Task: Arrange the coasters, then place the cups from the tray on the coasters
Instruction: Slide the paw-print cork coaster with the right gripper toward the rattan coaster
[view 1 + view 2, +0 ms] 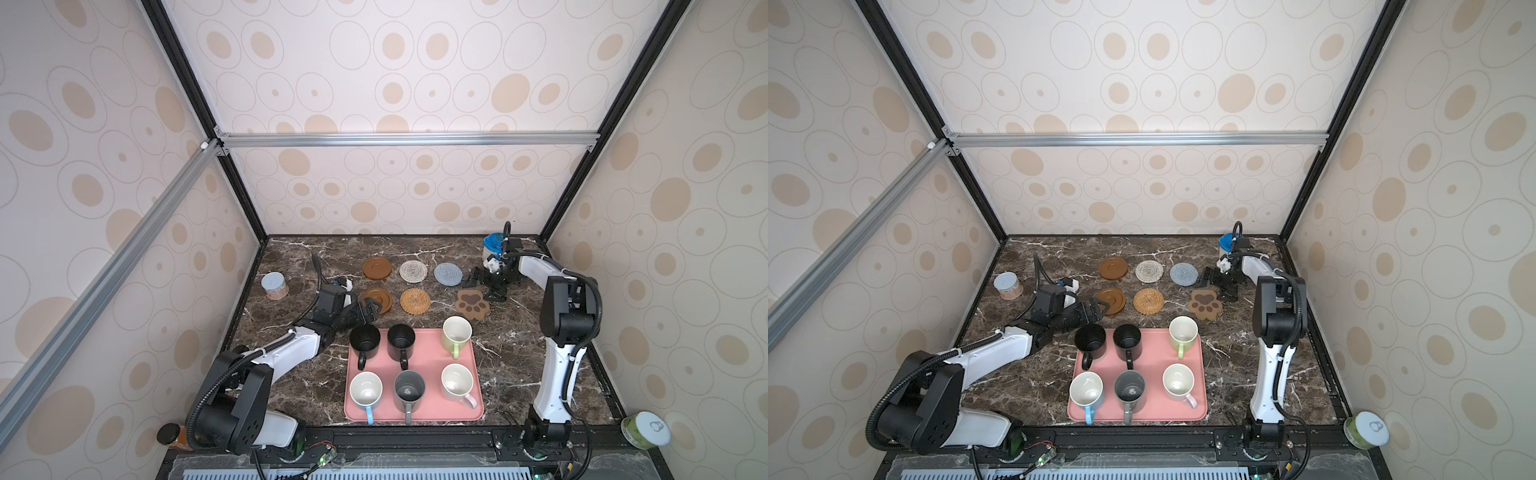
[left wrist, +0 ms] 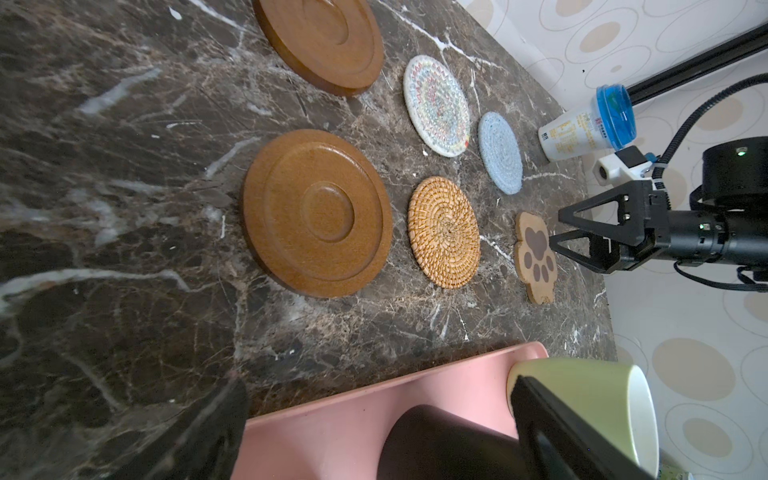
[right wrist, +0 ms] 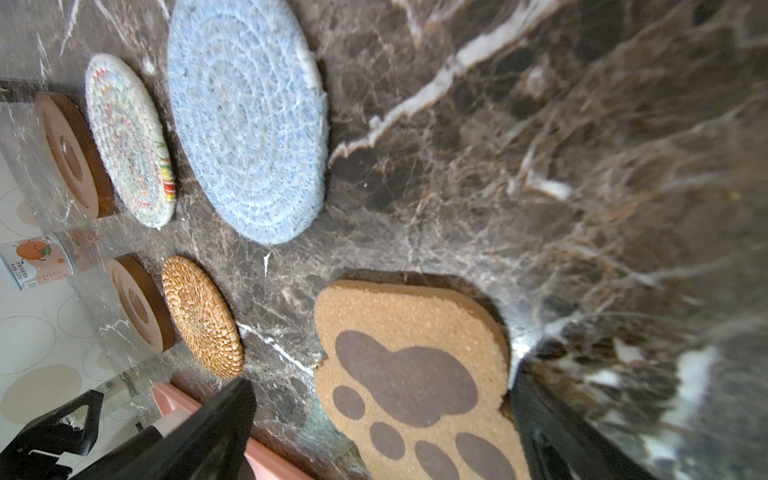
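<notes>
Six coasters lie in two rows of three: brown disc [image 1: 376, 268], whitish woven [image 1: 413, 271], grey-blue [image 1: 448, 274]; in front brown disc [image 1: 381, 300], rattan [image 1: 415, 301], paw [image 1: 472, 304]. The pink tray [image 1: 415, 413] holds six upright cups: two black [image 1: 365, 338] [image 1: 401, 338], green [image 1: 456, 332], light blue [image 1: 365, 390], dark grey [image 1: 409, 388], pink [image 1: 457, 382]. My left gripper [image 1: 371, 312] is open and empty, over the front brown disc's edge, just behind the tray. My right gripper [image 1: 471, 280] is open and empty, low just behind the paw coaster [image 3: 415, 365].
A grey-lidded jar [image 1: 275, 286] stands at the table's left edge. A blue-lidded white tub [image 1: 494, 245] stands in the back right corner behind my right arm. A green can [image 1: 645, 430] and a dark bottle [image 1: 170, 436] sit off the table's front corners. Walls close three sides.
</notes>
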`<state>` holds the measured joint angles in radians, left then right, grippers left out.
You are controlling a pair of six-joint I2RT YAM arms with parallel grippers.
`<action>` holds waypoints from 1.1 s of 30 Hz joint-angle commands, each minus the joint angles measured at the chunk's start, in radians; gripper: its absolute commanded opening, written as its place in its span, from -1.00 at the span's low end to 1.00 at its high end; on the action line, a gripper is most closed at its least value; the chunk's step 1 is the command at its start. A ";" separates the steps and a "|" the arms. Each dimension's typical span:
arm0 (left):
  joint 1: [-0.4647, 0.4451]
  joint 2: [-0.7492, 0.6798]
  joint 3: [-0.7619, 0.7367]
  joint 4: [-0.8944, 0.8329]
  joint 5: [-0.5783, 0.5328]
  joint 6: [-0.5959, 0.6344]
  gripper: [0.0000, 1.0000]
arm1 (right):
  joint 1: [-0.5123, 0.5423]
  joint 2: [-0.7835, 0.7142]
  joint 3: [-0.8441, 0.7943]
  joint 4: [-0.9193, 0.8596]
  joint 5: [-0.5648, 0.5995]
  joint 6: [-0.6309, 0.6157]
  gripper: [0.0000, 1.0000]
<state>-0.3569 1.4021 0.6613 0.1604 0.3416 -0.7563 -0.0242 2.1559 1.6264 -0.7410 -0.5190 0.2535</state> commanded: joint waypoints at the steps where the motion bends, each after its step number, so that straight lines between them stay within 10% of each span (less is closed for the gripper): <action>1: 0.004 -0.025 0.000 0.004 -0.007 -0.015 1.00 | 0.018 0.033 -0.048 -0.042 0.004 0.006 1.00; 33: 0.004 -0.009 0.020 0.004 0.004 -0.014 1.00 | 0.046 -0.113 -0.161 -0.011 0.027 0.118 0.99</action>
<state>-0.3569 1.4021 0.6605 0.1612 0.3420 -0.7635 0.0147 2.0624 1.4723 -0.6659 -0.5613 0.3771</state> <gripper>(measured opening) 0.999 0.992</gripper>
